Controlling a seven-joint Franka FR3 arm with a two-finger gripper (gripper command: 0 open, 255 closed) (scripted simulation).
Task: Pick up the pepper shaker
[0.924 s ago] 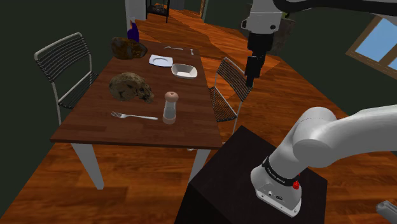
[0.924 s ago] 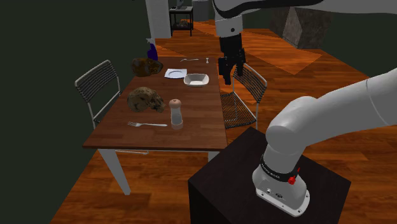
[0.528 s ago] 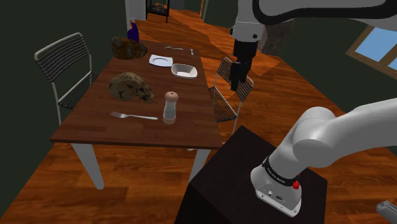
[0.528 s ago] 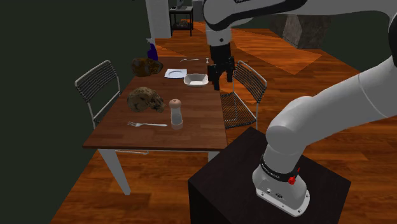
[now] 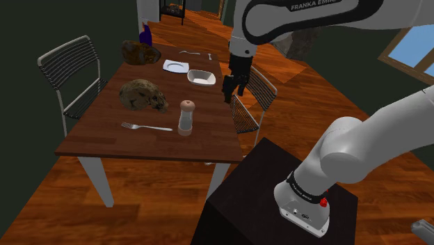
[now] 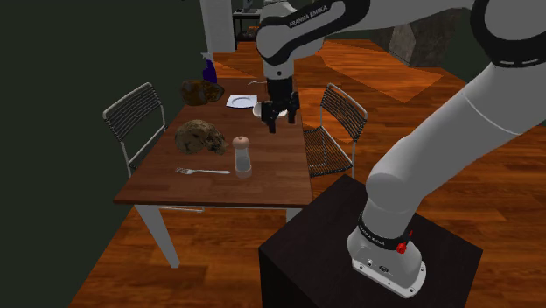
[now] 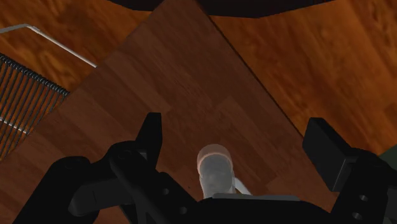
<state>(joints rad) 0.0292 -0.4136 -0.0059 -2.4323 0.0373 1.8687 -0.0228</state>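
The pepper shaker (image 5: 186, 117) is a pale, clear-bodied cylinder with a tan round cap. It stands upright near the front of the brown wooden table (image 5: 104, 132), just right of a fork (image 5: 146, 127). My black gripper (image 5: 228, 93) hangs above the table's right edge, up and to the right of the shaker, well apart from it. In the second exterior view the gripper (image 6: 272, 122) hovers behind the shaker (image 6: 241, 155), close to the white bowl (image 6: 269, 109). In the wrist view the fingers (image 7: 150, 132) stand wide apart and open, with the shaker (image 7: 215, 172) far below between them.
A brown lumpy loaf (image 5: 142, 95) lies left of the shaker, and another (image 5: 140, 52) sits at the far end by a plate (image 5: 175, 66). Wire chairs (image 5: 69, 66) (image 5: 250, 97) flank the table. The black stand (image 5: 278, 202) is at the lower right.
The arm has swung towards the shoulder view's left and lower, carrying the gripper from above the right chair to over the table's edge. The fingers stayed open. The shaker has not moved.
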